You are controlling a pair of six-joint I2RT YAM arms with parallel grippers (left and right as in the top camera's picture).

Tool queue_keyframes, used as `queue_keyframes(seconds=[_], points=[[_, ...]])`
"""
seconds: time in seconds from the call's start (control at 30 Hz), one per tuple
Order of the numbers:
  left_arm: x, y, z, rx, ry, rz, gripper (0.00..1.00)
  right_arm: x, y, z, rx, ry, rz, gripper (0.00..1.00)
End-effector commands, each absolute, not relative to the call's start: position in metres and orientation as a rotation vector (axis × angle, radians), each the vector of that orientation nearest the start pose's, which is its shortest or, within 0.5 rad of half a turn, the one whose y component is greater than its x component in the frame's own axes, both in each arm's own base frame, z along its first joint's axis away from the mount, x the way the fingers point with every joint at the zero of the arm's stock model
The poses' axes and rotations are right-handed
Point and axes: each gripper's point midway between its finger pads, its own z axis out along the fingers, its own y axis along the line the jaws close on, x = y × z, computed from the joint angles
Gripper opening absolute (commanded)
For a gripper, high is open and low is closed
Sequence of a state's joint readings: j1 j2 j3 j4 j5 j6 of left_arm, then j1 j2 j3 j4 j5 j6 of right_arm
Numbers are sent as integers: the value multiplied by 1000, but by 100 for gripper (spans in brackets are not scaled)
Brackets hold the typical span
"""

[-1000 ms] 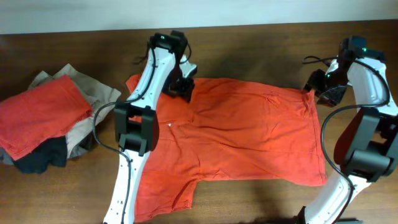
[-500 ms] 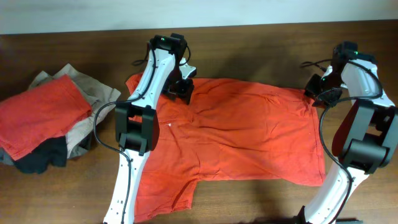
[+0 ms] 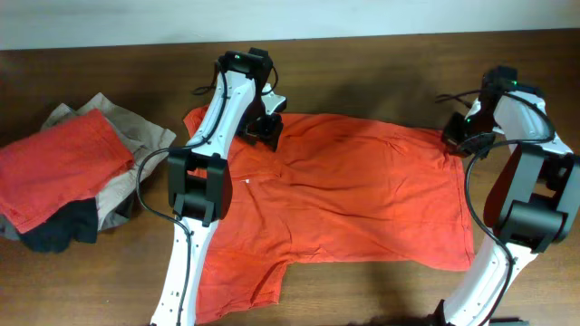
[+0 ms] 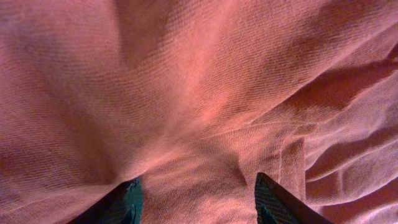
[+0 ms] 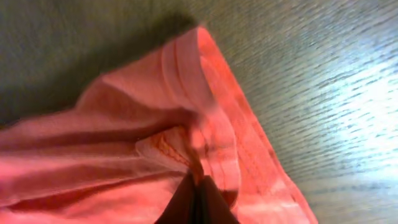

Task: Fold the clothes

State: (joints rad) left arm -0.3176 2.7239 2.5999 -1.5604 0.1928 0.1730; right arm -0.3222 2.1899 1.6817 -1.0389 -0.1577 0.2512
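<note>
You've got the orange-red T-shirt [image 3: 362,199] spread open across the middle of the table [image 3: 362,63], lying sideways and creased, with a sleeve trailing toward the near left edge. Its far right hem corner [image 5: 186,74] is bunched up. At the left, a red shirt [image 3: 59,172] sits folded on beige and dark garments [image 3: 136,145].

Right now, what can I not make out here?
Overhead: the left gripper fingertips, hidden under its own wrist.
Overhead: lower garments in the pile, covered by the red one.
Left wrist: which part of the T-shirt this is; cloth fills the frame.
Right wrist: the right gripper, mostly cut by the bottom edge.
</note>
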Motion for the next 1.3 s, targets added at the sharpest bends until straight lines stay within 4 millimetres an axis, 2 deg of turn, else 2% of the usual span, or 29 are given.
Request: queue_keyframes(seconds=[0.0, 0.07, 0.2, 0.43, 0.6, 0.67, 0.7, 0.73, 0.83, 0.9, 0.93, 1.07, 1.17, 1.27], points=[[452, -174, -4, 781, 3176, -276, 58, 416, -119, 52, 703, 2961, 219, 4], [451, -172, -4, 779, 3180, -275, 58, 407, -125, 72, 681, 2974, 159, 4], [452, -163, -4, 762, 3194, -248, 58, 387, -148, 90, 702, 2996, -81, 4], [452, -147, -3, 709, 3227, -252, 58, 368, -157, 81, 802, 3033, -176, 4], [453, -140, -3, 687, 3236, -254, 58, 356, -154, 68, 816, 3077, -187, 6], [452, -139, -3, 684, 3241, -257, 58, 352, -153, 61, 818, 3087, -188, 16], [451, -139, -3, 684, 3244, -259, 58, 350, -153, 57, 818, 3092, -193, 29], [451, -139, -3, 684, 3245, -259, 58, 350, -153, 54, 818, 3093, -193, 34], [449, -139, -2, 684, 3254, -260, 58, 347, -157, 48, 818, 3091, -238, 39], [447, -138, -2, 686, 3262, -259, 58, 346, -164, 49, 866, 3064, -311, 54], [447, -138, -2, 685, 3264, -259, 58, 347, -166, 49, 871, 3056, -320, 58], [443, -136, -1, 681, 3282, -260, 58, 352, -166, 51, 876, 3038, -301, 66], [439, -134, 1, 680, 3301, -262, 58, 353, -165, 52, 883, 3033, -295, 68], [434, -134, 7, 680, 3317, -270, 47, 355, -163, 54, 896, 3026, -264, 67]])
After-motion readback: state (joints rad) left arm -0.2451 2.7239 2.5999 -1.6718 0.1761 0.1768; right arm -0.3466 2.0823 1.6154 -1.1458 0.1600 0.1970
